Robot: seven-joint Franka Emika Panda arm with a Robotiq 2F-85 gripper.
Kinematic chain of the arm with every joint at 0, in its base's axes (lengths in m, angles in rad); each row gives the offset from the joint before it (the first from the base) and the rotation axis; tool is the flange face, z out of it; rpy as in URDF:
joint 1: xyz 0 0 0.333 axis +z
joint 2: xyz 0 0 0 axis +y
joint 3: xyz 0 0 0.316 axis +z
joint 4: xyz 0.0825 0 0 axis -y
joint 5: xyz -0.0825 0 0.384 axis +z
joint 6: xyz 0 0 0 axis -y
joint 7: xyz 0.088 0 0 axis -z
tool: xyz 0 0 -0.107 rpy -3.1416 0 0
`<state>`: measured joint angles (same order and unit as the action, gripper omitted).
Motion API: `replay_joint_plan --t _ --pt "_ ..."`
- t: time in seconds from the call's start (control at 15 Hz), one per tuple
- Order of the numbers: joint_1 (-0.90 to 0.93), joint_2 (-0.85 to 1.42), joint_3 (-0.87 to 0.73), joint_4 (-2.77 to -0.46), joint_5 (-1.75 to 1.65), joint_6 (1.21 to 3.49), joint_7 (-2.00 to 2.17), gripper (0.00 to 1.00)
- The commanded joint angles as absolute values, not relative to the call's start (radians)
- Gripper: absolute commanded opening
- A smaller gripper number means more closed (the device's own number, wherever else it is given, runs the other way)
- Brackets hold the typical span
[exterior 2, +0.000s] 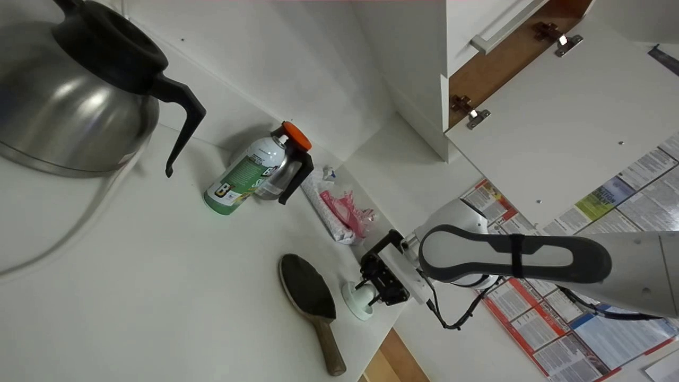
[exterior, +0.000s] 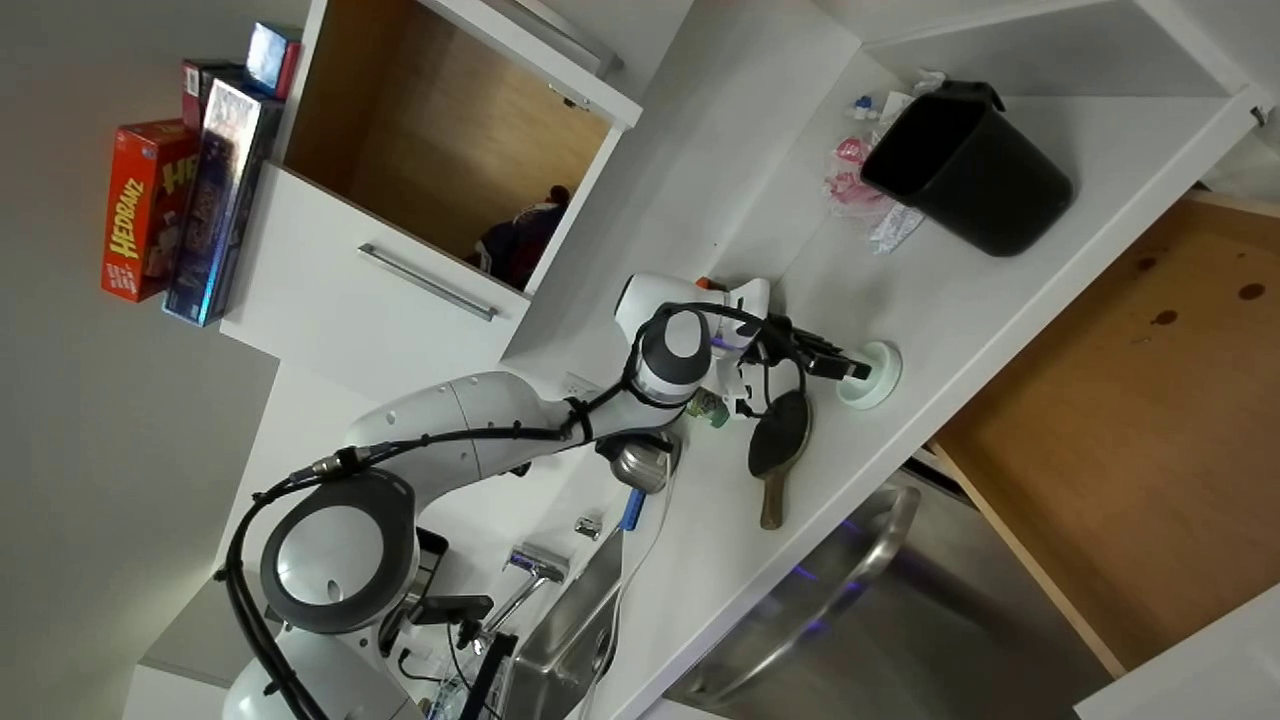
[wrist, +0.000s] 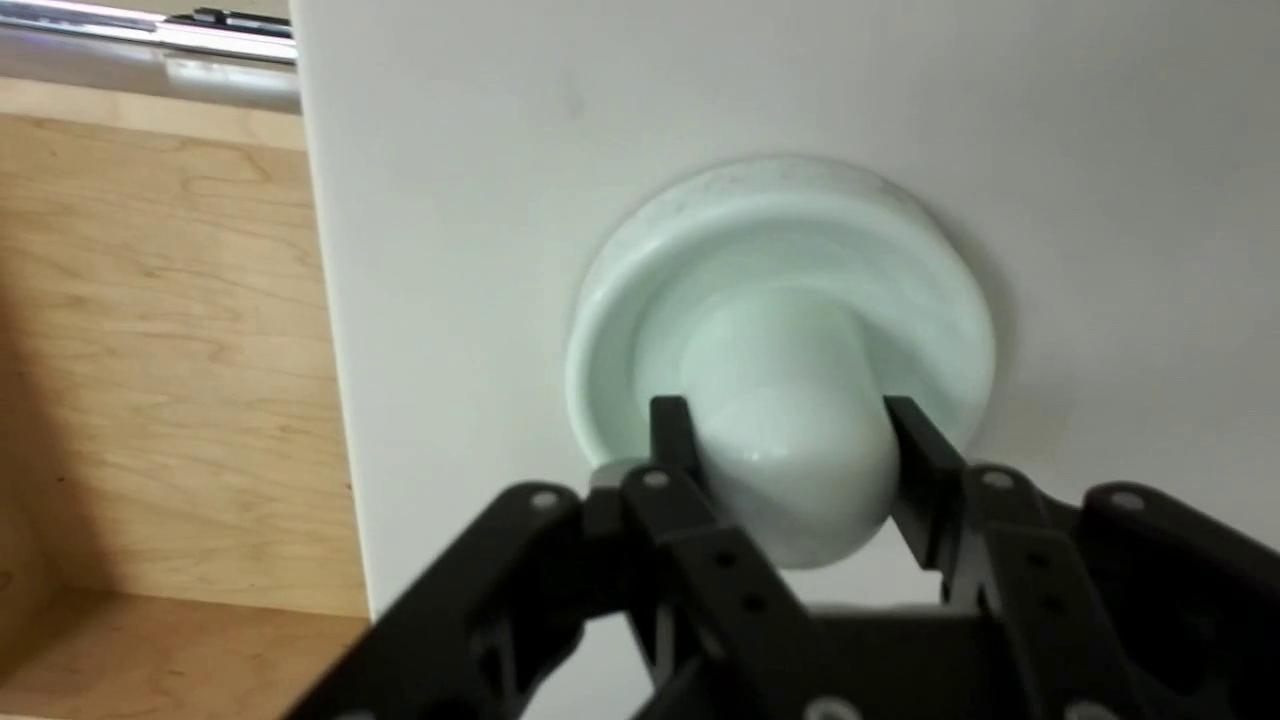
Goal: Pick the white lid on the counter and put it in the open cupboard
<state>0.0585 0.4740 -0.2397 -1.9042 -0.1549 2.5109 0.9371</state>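
The white lid, with a pale green tint and a tall round knob, sits on the white counter [exterior: 715,500] near its front edge. It shows in both exterior views [exterior: 884,376] [exterior 2: 355,302] and in the wrist view [wrist: 790,240]. My gripper [wrist: 787,430] has its black fingers on both sides of the knob, seemingly touching it. The gripper is also at the lid in both exterior views [exterior: 860,371] [exterior 2: 367,293]. The open cupboard [exterior: 480,110] hangs above the counter, with a light brown interior and a dark cloth-like item inside. Its open door and hinges show in an exterior view [exterior 2: 541,116].
A dark paddle-shaped item with a wooden handle [exterior 2: 307,289] lies near the lid. A black bin [exterior: 1010,190], pink wrapping [exterior 2: 347,212], a spray can [exterior 2: 244,178] and a steel carafe [exterior 2: 79,101] stand on the counter. A wooden drawer [wrist: 180,350] is open below.
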Motion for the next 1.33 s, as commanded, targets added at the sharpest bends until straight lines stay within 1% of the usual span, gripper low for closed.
replay_joint_plan --t 0.0,0.27,0.8,1.27 --pt "0.070 0.445 -0.251 -1.913 -0.160 2.489 0.973 0.24" --pt "0.039 0.317 -0.236 -1.964 -0.122 2.412 0.920 0.24" --pt "-0.031 -0.031 -0.211 -1.996 -0.161 2.264 0.835 0.24" --pt "-0.074 -0.315 -0.105 -1.986 -0.146 2.199 0.764 0.24"
